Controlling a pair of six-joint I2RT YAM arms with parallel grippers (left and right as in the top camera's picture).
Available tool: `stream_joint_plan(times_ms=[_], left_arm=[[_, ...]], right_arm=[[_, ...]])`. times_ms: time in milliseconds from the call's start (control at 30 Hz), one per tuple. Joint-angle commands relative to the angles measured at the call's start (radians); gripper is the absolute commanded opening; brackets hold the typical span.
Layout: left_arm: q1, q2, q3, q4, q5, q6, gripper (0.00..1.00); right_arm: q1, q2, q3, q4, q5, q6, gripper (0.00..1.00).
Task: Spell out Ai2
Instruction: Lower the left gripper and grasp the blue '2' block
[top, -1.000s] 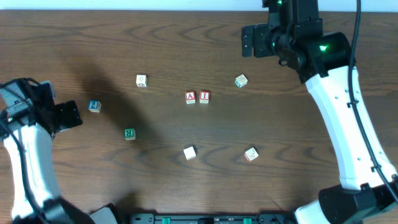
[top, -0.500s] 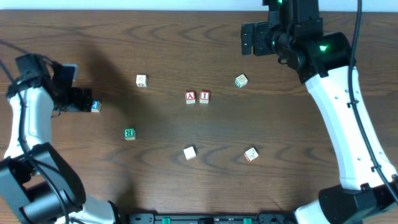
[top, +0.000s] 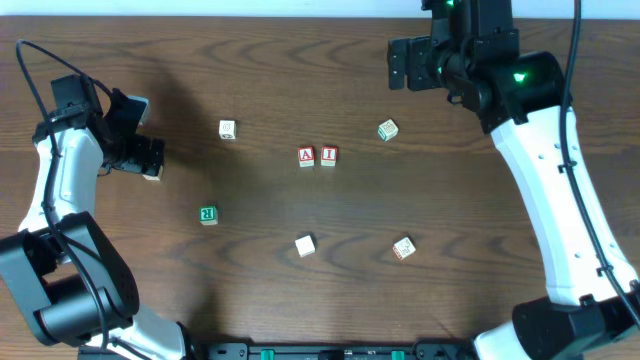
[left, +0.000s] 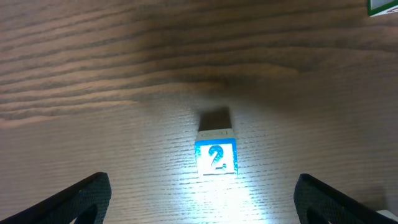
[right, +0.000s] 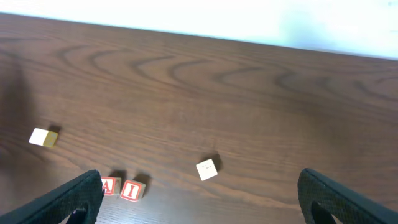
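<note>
Centrally on the brown wooden table (top: 300, 60), the red-lettered A block (top: 306, 156) and red-lettered I block (top: 329, 155) sit side by side. Far left, the blue-numbered 2 cube (left: 216, 156) rests upright below the spread fingers of the left gripper (left: 202, 196), untouched. Up at the far edge hangs the right gripper (right: 199, 205), fingers apart and holding nothing

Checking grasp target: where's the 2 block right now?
Far left of the table in the overhead view, the 2 block sits under the open left gripper, left of the A block.
</note>
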Motion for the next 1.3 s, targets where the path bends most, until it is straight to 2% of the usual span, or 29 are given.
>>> stream_joint_plan(times_ms=[0, 633, 733, 767, 933, 1100, 1267], left_arm=[[-0.002, 0.007, 0.014, 0.004, 0.035, 0.017, 0.95], [-0.002, 0.159, 0.013, 0.022, 0.013, -0.084, 0.95], [-0.002, 0.173, 0.013, 0.021, 0.007, -0.109, 1.0], [-0.002, 0.174, 0.013, 0.019, 0.007, -0.112, 0.93], [-0.002, 0.177, 0.013, 0.011, -0.011, -0.122, 0.76], [-0.002, 0.179, 0.013, 0.01, -0.011, -0.122, 0.66], [-0.002, 0.179, 0.013, 0.005, -0.011, -0.123, 0.62]], right_arm=[[-0.003, -0.008, 0.007, -0.005, -0.007, -0.014, 0.99], [-0.003, -0.008, 0.007, -0.013, -0.021, -0.014, 0.99], [-0.003, -0.008, 0.007, -0.013, -0.021, -0.014, 0.99], [-0.003, -0.008, 0.007, -0.012, -0.021, -0.014, 0.99], [-0.003, -0.008, 0.007, -0.012, -0.021, -0.014, 0.99], [-0.003, -0.008, 0.007, -0.009, -0.021, -0.014, 0.99], [-0.003, -0.008, 0.007, -0.009, -0.022, -0.014, 0.99]])
